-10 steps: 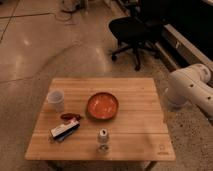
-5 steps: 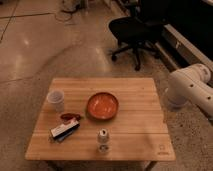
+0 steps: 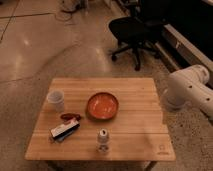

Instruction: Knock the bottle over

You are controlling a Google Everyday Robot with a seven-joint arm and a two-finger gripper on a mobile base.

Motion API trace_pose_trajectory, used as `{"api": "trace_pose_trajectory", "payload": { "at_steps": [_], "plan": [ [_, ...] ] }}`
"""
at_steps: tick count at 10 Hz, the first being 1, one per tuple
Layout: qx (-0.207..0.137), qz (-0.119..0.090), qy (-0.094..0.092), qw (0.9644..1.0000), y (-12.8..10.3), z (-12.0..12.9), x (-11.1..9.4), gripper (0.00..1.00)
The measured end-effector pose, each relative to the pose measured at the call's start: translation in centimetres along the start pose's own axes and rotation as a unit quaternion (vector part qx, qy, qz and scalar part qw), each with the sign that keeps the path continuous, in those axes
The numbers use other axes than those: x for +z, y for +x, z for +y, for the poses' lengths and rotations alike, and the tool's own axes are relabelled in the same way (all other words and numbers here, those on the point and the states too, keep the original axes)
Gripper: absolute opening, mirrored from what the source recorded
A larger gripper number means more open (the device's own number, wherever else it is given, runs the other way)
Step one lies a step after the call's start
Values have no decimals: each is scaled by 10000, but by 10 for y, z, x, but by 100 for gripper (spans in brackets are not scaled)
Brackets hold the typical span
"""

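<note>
The bottle is small and pale grey with a whitish cap. It stands upright near the front edge of the wooden table, just in front of the orange bowl. Only the white arm shows, at the right edge beside the table and well away from the bottle. My gripper is out of view.
A translucent plastic cup stands at the table's left. A small red object and a flat dark-and-white packet lie front left. A black office chair stands on the floor behind the table.
</note>
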Motion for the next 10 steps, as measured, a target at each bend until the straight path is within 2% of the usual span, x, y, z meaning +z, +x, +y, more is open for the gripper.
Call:
{"api": "trace_pose_trajectory", "payload": {
  "at_steps": [2,5,8,10],
  "plan": [
    [-305,-47,20,9995,-29,13,15,65],
    [-686,115,-29,9976,-55,33,38,65],
    [-1196,241,-196,9923,-93,61,58,65],
    [-1499,206,-289,9881,-129,72,62,65]
  ]
}}
